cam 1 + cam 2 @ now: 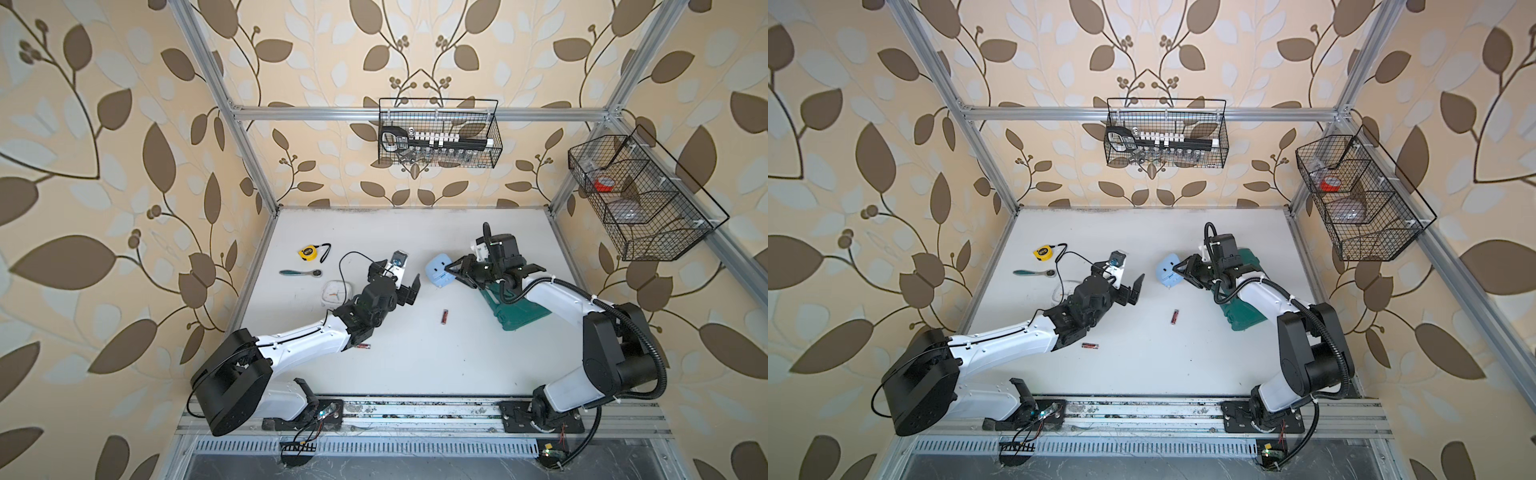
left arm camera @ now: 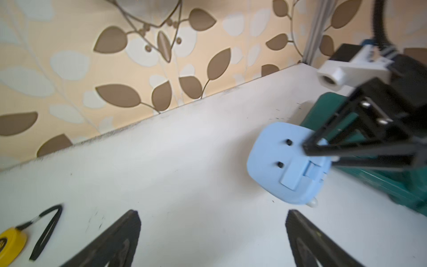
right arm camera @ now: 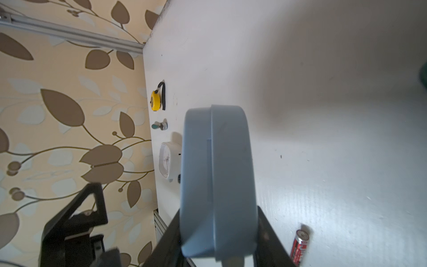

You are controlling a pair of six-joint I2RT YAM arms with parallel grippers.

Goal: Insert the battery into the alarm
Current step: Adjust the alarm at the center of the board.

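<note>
My right gripper (image 1: 452, 270) is shut on the edge of the light blue alarm (image 1: 437, 270), holding it upright above the table, back toward the left arm. That back (image 2: 286, 161) shows two small black knobs and a rectangular cover panel. In the right wrist view the alarm (image 3: 219, 180) sits edge-on between the black fingers (image 3: 265, 235). My left gripper (image 2: 213, 215) is open and empty, a short way left of the alarm. One red battery (image 1: 444, 316) lies on the table between the arms. Another battery (image 1: 361, 345) lies beside the left arm's wrist.
A white clock (image 1: 336, 293), a teal-handled ratchet (image 1: 300, 273) and a yellow tape measure (image 1: 307, 252) lie at the table's left. A dark green object (image 1: 515, 307) lies under the right arm. Wire baskets (image 1: 438, 133) hang on the back and right walls.
</note>
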